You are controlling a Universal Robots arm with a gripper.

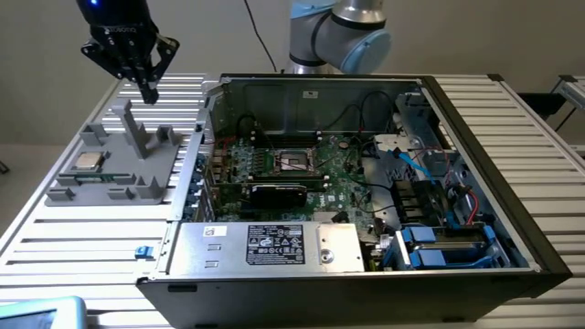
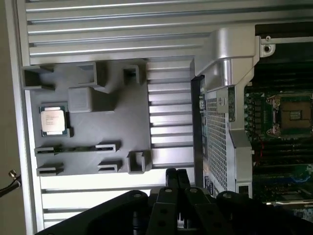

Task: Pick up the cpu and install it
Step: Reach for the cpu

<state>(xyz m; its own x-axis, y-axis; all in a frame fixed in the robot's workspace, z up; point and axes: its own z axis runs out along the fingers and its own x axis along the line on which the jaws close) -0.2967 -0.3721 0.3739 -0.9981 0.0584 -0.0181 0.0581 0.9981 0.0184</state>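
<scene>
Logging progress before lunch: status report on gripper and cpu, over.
Gripper shut, empty, above grey fixture. Cpu seated in fixture, untouched. Nothing blocking it.

1. A small flat square chip with a dull silver top, the cpu [image 2: 53, 120], is lying in a pocket of a grey plastic holder tray [image 2: 122, 132].
2. The tray is sitting on a white ribbed metal table [image 2: 122, 29], just beside an open silver computer case [image 2: 222, 98].
3. Inside the case, a dark square socket with a metal frame [image 2: 293, 115] is sitting on a green board [image 2: 254, 112].
4. The black gripper [image 2: 177, 174] is hanging well apart from the cpu, with its fingers pressed together and gripping nothing.
</scene>
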